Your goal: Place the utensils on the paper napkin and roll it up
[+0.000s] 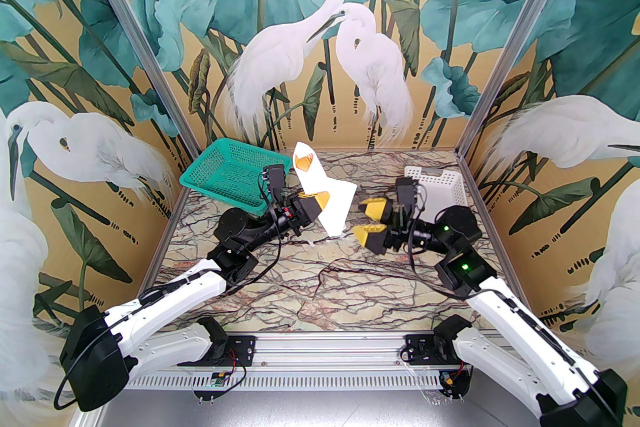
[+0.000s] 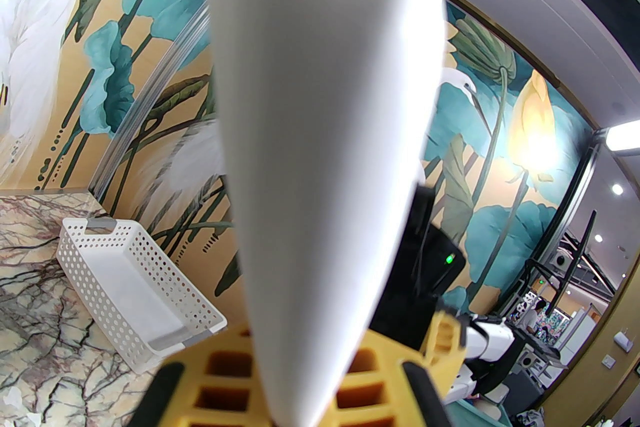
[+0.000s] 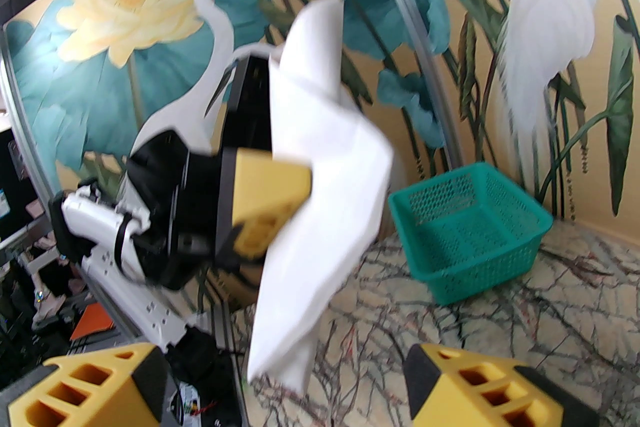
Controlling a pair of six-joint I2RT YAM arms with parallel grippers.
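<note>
Top external: left tool (image 1: 320,204) pinches the white napkin (image 1: 336,215), held up above the surface (image 1: 320,285) in the middle of the frame | orange-brown utensil (image 1: 303,162) peeks out of its top end | right tool (image 1: 372,220) spread wide, just right of the napkin

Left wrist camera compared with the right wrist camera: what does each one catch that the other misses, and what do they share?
Left wrist view: a white basket, and a green light on the other arm. Right wrist view: a green basket and the open right claw. Shared: the white napkin, held up in the left claw.
</note>
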